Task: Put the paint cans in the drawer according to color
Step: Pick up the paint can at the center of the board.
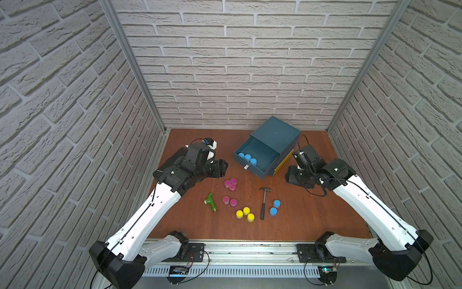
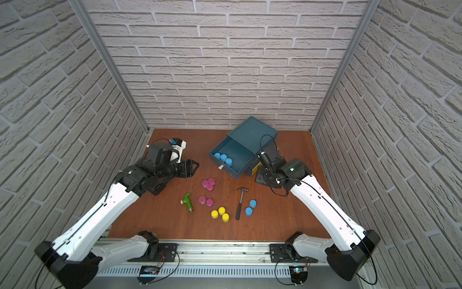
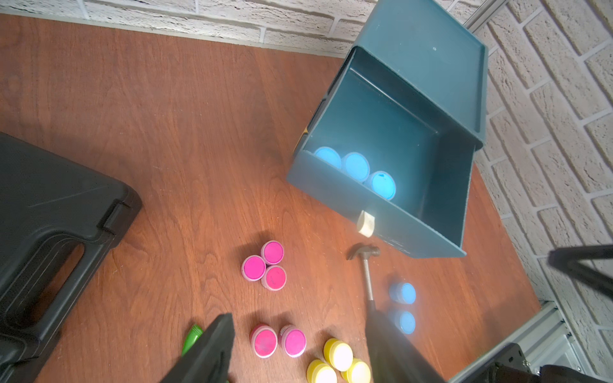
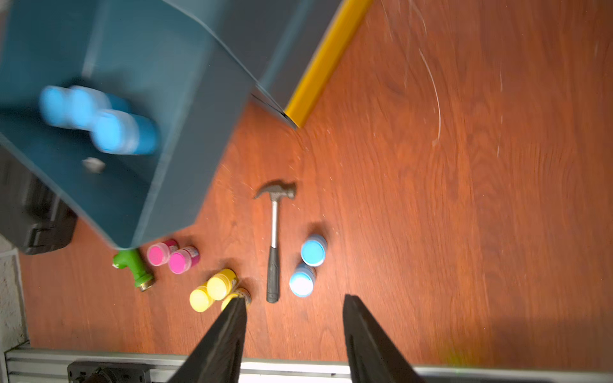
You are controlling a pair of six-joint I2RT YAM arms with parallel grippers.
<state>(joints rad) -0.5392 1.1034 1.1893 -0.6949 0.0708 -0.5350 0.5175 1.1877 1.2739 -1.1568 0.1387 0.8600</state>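
The teal drawer stands pulled out of its cabinet at the back of the table. Three blue paint cans sit in a row along its front wall. On the table lie three pink cans in a cluster, two more pink cans, three yellow cans and two blue cans. My left gripper hangs open and empty above the left of the table, back from the pink cans. My right gripper is open and empty beside the drawer's right side.
A small hammer lies between the yellow and blue cans. A green pipe fitting lies left of the pink pair. A black case sits under my left arm. A yellow edge shows below the teal drawer.
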